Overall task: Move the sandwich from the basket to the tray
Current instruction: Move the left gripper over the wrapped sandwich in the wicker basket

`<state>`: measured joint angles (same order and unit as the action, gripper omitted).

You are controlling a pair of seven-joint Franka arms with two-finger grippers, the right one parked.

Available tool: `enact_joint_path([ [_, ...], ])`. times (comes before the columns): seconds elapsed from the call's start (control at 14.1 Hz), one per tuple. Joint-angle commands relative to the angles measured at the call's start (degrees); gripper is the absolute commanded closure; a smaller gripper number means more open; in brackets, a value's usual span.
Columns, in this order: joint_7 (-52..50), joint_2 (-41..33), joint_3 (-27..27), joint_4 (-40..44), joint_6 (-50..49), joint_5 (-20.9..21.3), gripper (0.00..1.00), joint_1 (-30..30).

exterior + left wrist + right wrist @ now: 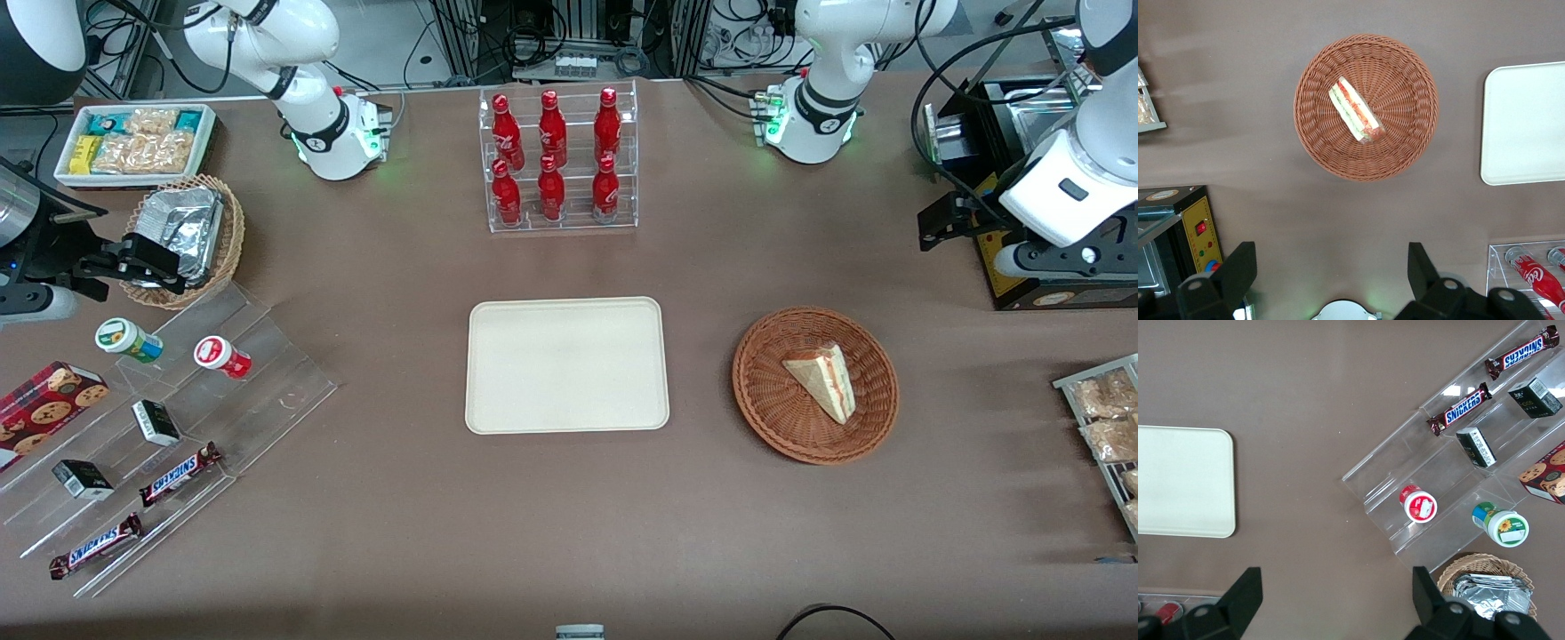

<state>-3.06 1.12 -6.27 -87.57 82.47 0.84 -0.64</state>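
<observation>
- The sandwich lies in the basket, tipped on its side with the red, pink and green filling edge facing the working arm's end of the surface.
- In the wrist view the sandwich sits a little off the basket's centre and runs on a diagonal.
- The tray is bare and lies flat beside the basket, toward the parked arm's end, with a strip of brown surface between them.
- Our gripper hangs high above the surface, farther from the front camera than the basket, with its fingers spread wide and holding nothing.
- We judge the step in hand to be the approach: nothing is grasped and the sandwich is untouched.
- To do it well, we should bring the gripper over the wedge, turn the wrist so the fingers close across the two bread faces rather than along the long edge, and descend until the tips straddle it without pressing into the wicker.
- The bread looks soft, so a gentle close should do; a hard squeeze could crush it or push the filling out.
- The basket wall is low, so a straight lift should clear it before we carry across to the tray.
</observation>
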Motion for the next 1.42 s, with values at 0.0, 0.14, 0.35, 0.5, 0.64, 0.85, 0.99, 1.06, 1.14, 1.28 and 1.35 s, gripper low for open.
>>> enact_joint_path([
  [0.0,1.04,-0.68,-0.24,-0.32,0.76,0.39,0.0,0.38],
  [0.14,0.69,-0.59,-0.33,-0.76,0.76,0.57,0.0,0.38],
  [0.35,-0.28,-0.94,-0.06,-4.69,5.04,0.31,0.0,0.47],
  [0.5,-4.04,-2.6,-0.15,-12.15,12.23,0.04,0.0,0.47],
  [0.64,-5.11,-4.88,-0.15,-19.97,19.79,0.04,0.0,0.47],
  [0.85,-7.91,-8.67,-0.15,-31.22,30.86,-0.05,0.0,0.38],
  [0.99,-13.17,-9.03,-1.02,-36.6,37.99,-0.05,0.0,0.29],
  [1.06,-16.07,-8.68,-1.73,-38.01,39.94,-0.05,0.0,0.29],
  [1.14,-18.19,-8.42,-1.82,-38.72,41.35,0.04,0.0,0.29],
  [1.28,-23.45,-7.8,-2.61,-40.04,44.34,0.3,0.0,0.2],
  [1.35,-26.01,-7.28,-2.96,-40.66,45.83,0.65,0.0,0.2],
])
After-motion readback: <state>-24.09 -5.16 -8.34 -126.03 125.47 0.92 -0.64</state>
